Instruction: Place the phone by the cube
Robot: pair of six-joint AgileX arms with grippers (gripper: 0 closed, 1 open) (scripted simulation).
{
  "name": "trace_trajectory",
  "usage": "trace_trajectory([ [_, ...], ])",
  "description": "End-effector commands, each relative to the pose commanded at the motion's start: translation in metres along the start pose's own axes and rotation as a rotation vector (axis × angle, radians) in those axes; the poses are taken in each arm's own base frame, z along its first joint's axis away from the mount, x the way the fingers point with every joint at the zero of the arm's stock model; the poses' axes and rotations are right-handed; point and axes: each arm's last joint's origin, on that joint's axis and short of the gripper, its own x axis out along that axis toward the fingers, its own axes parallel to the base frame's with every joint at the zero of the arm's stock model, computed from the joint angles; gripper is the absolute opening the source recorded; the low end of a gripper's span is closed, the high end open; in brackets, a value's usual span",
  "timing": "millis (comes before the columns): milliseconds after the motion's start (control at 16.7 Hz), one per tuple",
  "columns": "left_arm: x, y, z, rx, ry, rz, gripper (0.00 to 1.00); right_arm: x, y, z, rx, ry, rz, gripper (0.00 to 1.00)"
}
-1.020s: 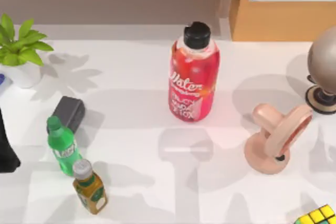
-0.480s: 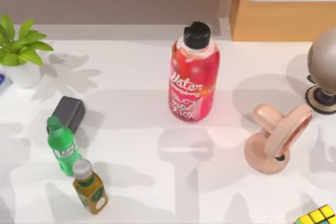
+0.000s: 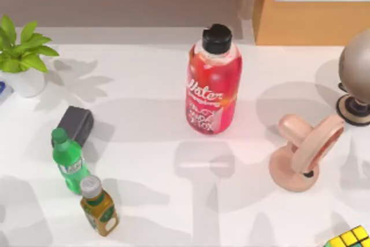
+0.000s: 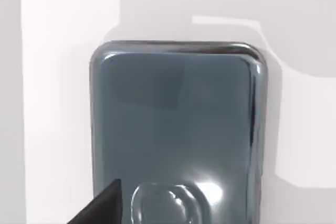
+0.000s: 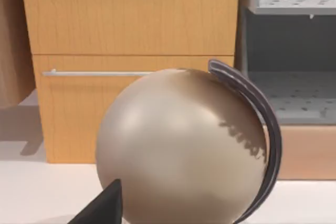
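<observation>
phone [image 3: 302, 153] unheld in front of the left gripper, apart from cube [image 3: 349, 238]; placing not yet begun | grippers' fingers: cannot tell open or closed

The phone [image 3: 302, 153] is a glossy dark blue-grey slab with rounded corners, in front of the left gripper. The cube [image 3: 350, 239] is a small puzzle cube with yellow and green tiles between black lines. It lies at the near right corner, cut by the edge of the top view, near the small peach-pink fan but apart from it.
</observation>
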Motion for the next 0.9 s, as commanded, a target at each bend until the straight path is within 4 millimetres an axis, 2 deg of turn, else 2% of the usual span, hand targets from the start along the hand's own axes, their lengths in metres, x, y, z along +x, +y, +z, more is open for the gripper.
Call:
trace_trajectory([
  [180,0.020,0.033,-0.004,-0.002,0.131,-0.100,1.00,0.000,0.000,0.000,0.000,0.000,0.000,1.00],
  [360,0.033,0.055,-0.009,-0.007,0.190,-0.165,1.00,0.000,0.000,0.000,0.000,0.000,0.000,1.00],
  [480,0.036,0.060,-0.011,-0.009,0.202,-0.181,1.00,0.000,0.000,0.000,0.000,0.000,0.000,1.00],
  [780,0.037,0.059,-0.011,-0.007,0.202,-0.180,1.00,0.000,0.000,0.000,0.000,0.000,0.000,1.00],
  [900,0.046,0.058,-0.012,-0.009,0.203,-0.182,1.00,0.000,0.000,0.000,0.000,0.000,0.000,1.00],
])
